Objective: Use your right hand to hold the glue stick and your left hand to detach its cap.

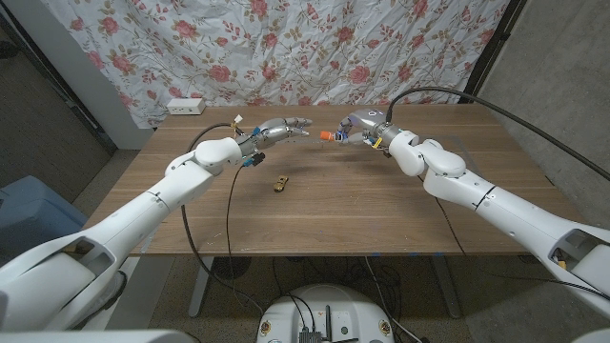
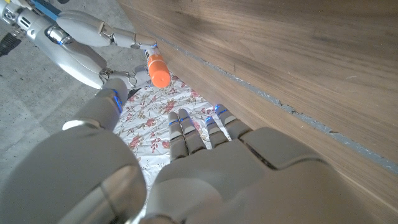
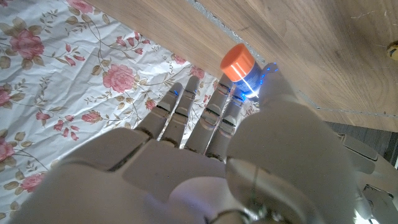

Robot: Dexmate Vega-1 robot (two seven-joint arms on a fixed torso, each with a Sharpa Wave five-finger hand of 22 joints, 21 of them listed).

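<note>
Big wooden surface (image 1: 381, 205) with a floral sheet (image 1: 315, 48) hanging behind it, that's most of the scene. Both arms reach in over the far half of the surface and nearly meet in the middle.

Right robot hand (image 1: 357, 127) is raised above the surface and wrapped around the glue stick (image 1: 329, 136), with the orange cap (image 1: 325, 136) poking out toward the other arm. The right wrist view shows that cap sticking up past the fingers (image 3: 186, 112), cap firmly on the stick.

Left robot hand (image 1: 283, 129) is up in the air too, fingers stretched out and pointing at the cap, holding nothing, just a small gap short of touching it. In the left wrist view the stick sits beyond its fingertips (image 2: 183, 124).

Smaller stuff: a white power strip (image 1: 185, 106) at the far left edge, and a little yellowish object (image 1: 279, 183) lying on the wood nearer the robot, can't tell what it is.
</note>
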